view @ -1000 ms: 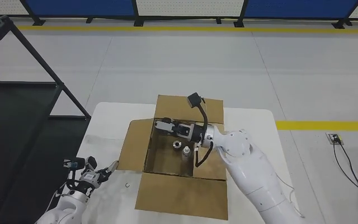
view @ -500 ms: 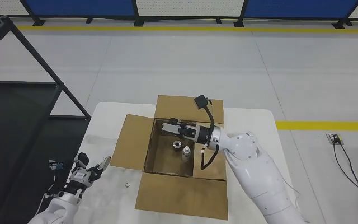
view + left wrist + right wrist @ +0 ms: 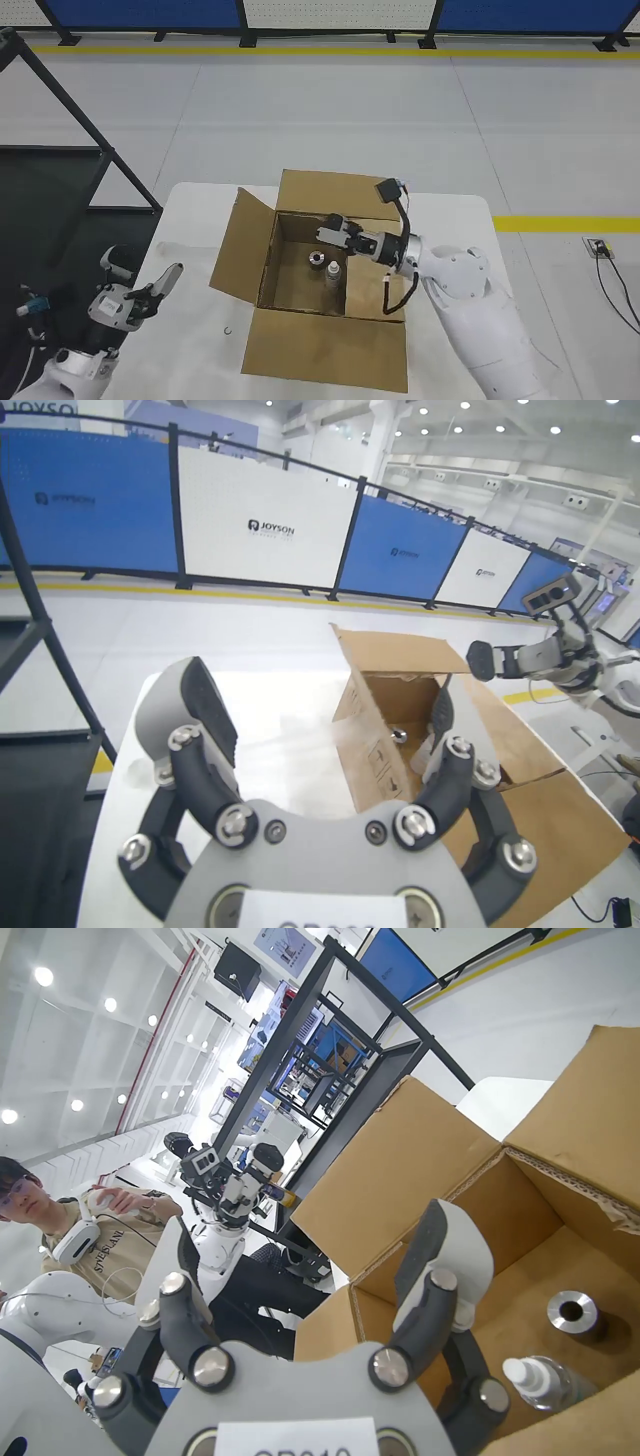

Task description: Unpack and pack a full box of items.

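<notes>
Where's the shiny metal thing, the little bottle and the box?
metal cylinder (image 3: 554,1314), right wrist view, top rim.
bottle (image 3: 555,1384), right wrist view, clear body.
box (image 3: 325,345), top view, front flap.

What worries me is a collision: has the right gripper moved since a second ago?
Yes: the right gripper has drawn back from the wall of the box by the raised flap toward the box's middle.

We see a robotics test hall: blue-and-white fence panels (image 3: 260,525), yellow floor line (image 3: 300,50) beyond the cardboard box (image 3: 335,190).
</notes>
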{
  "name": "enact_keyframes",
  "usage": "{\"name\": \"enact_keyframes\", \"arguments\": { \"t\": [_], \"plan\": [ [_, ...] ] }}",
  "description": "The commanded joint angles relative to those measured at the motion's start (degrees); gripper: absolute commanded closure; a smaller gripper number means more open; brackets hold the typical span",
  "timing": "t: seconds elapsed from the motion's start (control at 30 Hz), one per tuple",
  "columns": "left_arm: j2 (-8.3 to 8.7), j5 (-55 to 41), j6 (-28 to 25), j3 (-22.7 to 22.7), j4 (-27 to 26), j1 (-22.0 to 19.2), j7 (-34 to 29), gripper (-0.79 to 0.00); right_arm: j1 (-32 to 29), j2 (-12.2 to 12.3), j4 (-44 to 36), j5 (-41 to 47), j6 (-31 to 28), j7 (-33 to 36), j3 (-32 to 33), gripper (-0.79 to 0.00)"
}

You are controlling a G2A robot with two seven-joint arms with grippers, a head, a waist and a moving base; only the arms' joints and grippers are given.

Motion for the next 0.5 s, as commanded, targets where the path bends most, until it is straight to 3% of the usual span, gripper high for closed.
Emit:
{"name": "enact_keyframes", "arguments": {
  "t": [0.0, 0.2, 0.33, 0.47],
  "plan": [
    [0.14, -0.9, -0.7, 0.0, -2.6, -0.6, -2.1, -0.785, -2.1, 0.6, -2.1, 0.1, -1.4, -0.7, 2.1, -0.785],
    [0.64, -6.2, -0.5, 6.8, -4.5, -6.9, -13.2, -0.785, -10.2, 2.5, -9.0, 0.9, -6.2, -0.4, 9.3, -0.785],
    [0.73, -11.4, 2.2, 15.1, -1.1, -15.1, -21.5, -0.785, -15.9, 3.7, -12.3, 2.7, -9.9, -0.3, 14.3, -0.785],
    [0.11, -9.7, 6.8, 25.2, 4.5, -23.4, -24.0, -0.785, -21.5, 4.6, -13.7, 4.6, -13.2, -1.9, 18.6, -0.785]
  ]
}}
